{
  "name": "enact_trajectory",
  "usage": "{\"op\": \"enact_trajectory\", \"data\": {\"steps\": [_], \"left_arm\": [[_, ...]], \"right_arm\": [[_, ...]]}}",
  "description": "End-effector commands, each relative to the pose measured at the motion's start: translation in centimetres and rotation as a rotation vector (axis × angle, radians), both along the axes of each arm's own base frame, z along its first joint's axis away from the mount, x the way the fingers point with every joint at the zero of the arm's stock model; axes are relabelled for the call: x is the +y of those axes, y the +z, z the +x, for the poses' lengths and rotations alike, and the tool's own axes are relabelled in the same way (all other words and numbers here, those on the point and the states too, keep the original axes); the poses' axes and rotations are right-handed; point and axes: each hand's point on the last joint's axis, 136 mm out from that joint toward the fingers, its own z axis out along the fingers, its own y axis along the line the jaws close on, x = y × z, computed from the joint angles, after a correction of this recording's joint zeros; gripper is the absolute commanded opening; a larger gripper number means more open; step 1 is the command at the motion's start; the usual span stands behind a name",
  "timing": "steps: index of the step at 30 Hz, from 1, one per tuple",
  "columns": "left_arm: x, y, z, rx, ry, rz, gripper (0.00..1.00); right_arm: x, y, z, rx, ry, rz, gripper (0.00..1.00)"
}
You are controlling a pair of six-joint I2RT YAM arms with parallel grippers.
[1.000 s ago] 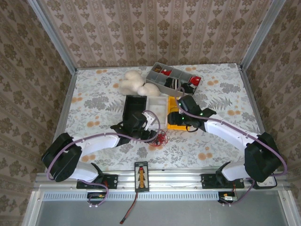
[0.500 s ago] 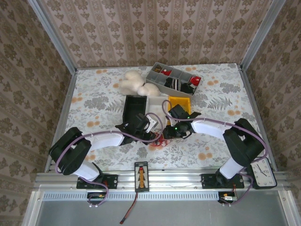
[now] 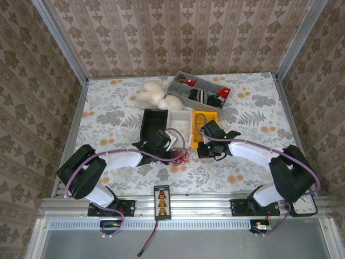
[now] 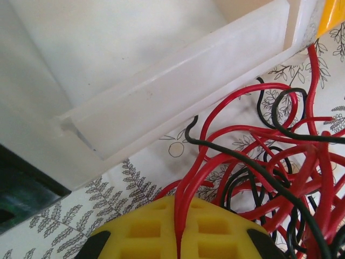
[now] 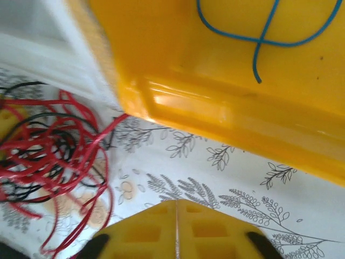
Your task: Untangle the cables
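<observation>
**Left claw pinches a red strand at the edge of the tangle**

The left gripper [image 4: 178, 210] is clamped on a red cable [image 4: 186, 186], probably to draw it free of the cables [image 3: 184, 158]; the tangle fans out just ahead of it, beside the white bin [image 4: 178, 97]; the right gripper [image 5: 177, 208], pads together and empty, hovers near the tangle's right, by the yellow bin [image 5: 215, 108], which holds a blue cable [image 5: 259, 40].

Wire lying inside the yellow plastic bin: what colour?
Blue wire, best in right wrist view.
</observation>
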Motion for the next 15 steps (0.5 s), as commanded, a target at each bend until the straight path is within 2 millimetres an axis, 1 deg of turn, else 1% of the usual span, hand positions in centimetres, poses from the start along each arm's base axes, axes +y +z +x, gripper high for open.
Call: {"op": "enact_trajectory", "data": {"steps": [1, 3, 5, 6, 10, 13, 15], "left_arm": [[1.3, -0.4, -0.2, 0.013, 0.039, 0.028, 0.0], [1.4, -0.6, -0.2, 0.016, 0.04, 0.035, 0.0], [1.4, -0.8, -0.2, 0.018, 0.042, 0.041, 0.0], [1.4, -0.9, -0.2, 0.02, 0.043, 0.043, 0.0], [1.4, -0.9, -0.1, 0.015, 0.045, 0.045, 0.0], [1.3, -0.9, -0.1, 0.012, 0.044, 0.046, 0.0], [1.4, -0.9, -0.1, 0.013, 0.048, 0.048, 0.0]], "right_arm": [[1.2, 1.8, -0.6, -0.045, 0.06, 0.072, 0.34], [2.8, 2.6, -1.2, -0.045, 0.125, 0.134, 0.43], [4.0, 2.9, -1.8, -0.04, 0.183, 0.158, 0.48], [4.3, 2.2, -2.1, -0.018, 0.204, 0.147, 0.49], [5.6, 0.9, -2.4, 0.034, 0.26, 0.13, 0.5], [6.1, 0.0, -2.0, 0.045, 0.264, 0.123, 0.49], [6.3, -0.6, -1.3, 0.035, 0.255, 0.111, 0.48]]}}
